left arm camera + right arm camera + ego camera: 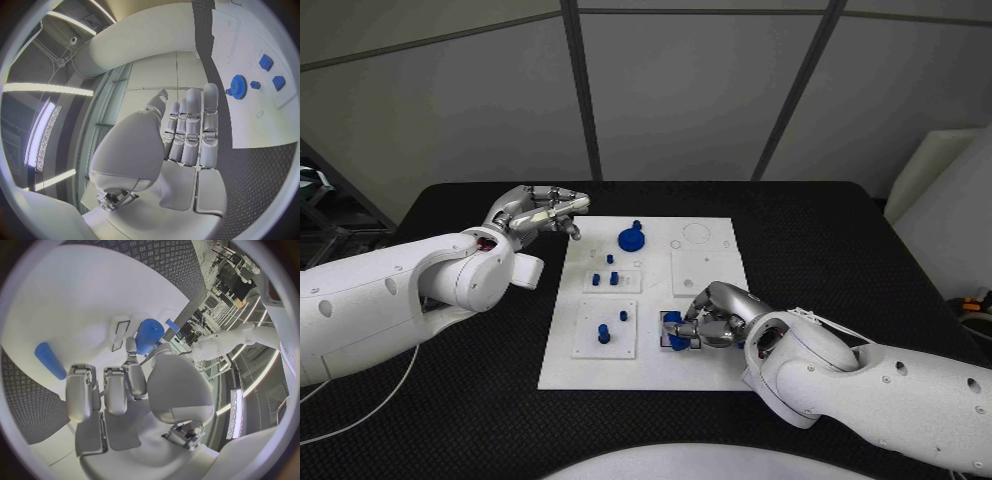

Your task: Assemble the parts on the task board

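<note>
Right hand on a blue part at the task board's near edge; left hand idle.

Right hand (708, 318) pinches a blue cylinder (149, 336); its seat on the task board (704, 370) is hidden by fingers. Left hand (538, 212) hovers off the board's far left corner, fingers together, holding nothing. Blue gear (632, 238) stands near it.

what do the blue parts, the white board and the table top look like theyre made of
Blue parts, such as the gear: probably moulded or printed plastic, uniform matte blue, no metallic glint. Task board: smooth matte white sheet, likely plastic or coated panel; cannot tell which. Table: black with a fine raised pattern, looks like a rubbery textured mat.
</note>
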Controlling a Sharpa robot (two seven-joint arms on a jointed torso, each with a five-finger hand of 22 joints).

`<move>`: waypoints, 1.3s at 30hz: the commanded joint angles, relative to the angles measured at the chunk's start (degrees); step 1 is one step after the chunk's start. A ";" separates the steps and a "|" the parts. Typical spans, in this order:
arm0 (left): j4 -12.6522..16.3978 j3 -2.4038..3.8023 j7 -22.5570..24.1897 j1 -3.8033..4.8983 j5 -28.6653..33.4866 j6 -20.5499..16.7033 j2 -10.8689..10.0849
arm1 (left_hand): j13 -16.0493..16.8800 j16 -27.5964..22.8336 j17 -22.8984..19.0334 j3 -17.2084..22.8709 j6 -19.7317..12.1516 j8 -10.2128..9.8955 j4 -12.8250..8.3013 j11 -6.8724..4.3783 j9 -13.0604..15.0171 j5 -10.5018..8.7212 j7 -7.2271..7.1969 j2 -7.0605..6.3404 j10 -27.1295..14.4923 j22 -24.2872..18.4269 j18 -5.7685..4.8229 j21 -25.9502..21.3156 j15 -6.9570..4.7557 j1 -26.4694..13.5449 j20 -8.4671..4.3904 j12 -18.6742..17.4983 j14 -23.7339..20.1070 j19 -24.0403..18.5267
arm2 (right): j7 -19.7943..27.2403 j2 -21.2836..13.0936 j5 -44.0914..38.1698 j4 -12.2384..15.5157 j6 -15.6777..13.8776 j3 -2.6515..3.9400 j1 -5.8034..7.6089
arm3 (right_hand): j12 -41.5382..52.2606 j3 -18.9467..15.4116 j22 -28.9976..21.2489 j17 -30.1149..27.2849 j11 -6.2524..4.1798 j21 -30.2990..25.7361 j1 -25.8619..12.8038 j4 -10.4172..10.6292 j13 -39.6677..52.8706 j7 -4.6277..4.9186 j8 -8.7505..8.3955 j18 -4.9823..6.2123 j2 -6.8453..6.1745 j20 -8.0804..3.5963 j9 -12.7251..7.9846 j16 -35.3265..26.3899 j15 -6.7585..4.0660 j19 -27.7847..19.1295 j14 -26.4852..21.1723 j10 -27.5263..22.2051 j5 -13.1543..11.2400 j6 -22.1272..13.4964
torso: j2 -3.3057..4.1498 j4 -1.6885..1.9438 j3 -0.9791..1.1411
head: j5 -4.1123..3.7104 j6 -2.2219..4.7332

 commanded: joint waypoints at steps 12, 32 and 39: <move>0.14 0.04 -0.04 0.11 0.12 1.10 0.12 | -0.11 0.20 -0.12 0.33 -0.29 -0.49 0.05 0.47 -0.10 0.16 0.40 -0.04 -0.18 0.10 0.25 -0.15 -0.21 -0.47 -0.19 -0.31 -0.04 -0.29 | -0.47 0.77 -1.41 -0.39 -0.48 0.03 0.08 | -2.10 -0.91 9.98 4.08 -0.04 -0.26 -8.25 0.25 -0.77 -1.68 0.98 -0.65 -2.92 -0.49 1.65 -0.79 -0.32 1.58 3.84 -0.44 -12.32 1.12 | -0.02 -0.11 0.03 | 0.26 0.02; -0.33 0.04 -0.35 0.08 0.12 1.43 0.15 | -0.12 0.20 -0.13 0.34 -0.35 -0.54 0.06 0.51 -0.10 0.15 0.44 -0.06 -0.24 0.10 0.25 -0.15 -0.18 -0.49 -0.18 -0.35 -0.04 -0.30 | 4.16 -3.11 -5.83 3.57 -4.65 -0.02 0.06 | -1.63 1.57 10.66 5.18 -0.23 0.22 -4.47 -0.16 0.23 -1.84 1.51 -0.84 -2.67 -0.55 2.79 -0.39 -0.40 2.15 4.10 0.04 -10.31 0.87 | -0.14 -0.24 0.16 | 0.51 0.11; -0.60 0.03 -0.46 0.06 0.12 1.61 0.44 | -0.12 0.20 -0.13 0.34 -0.35 -0.54 0.06 0.51 -0.10 0.15 0.44 -0.06 -0.24 0.10 0.25 -0.15 -0.18 -0.49 -0.18 -0.35 -0.04 -0.30 | 5.63 -3.49 -5.08 3.85 -0.77 -0.02 0.06 | -1.44 2.20 10.81 5.53 -0.37 0.32 0.27 -1.21 0.65 -1.97 1.73 -0.87 -2.42 -0.67 3.28 -0.25 -0.53 2.26 4.17 0.24 -9.84 0.74 | -0.14 -0.12 0.01 | 0.23 0.28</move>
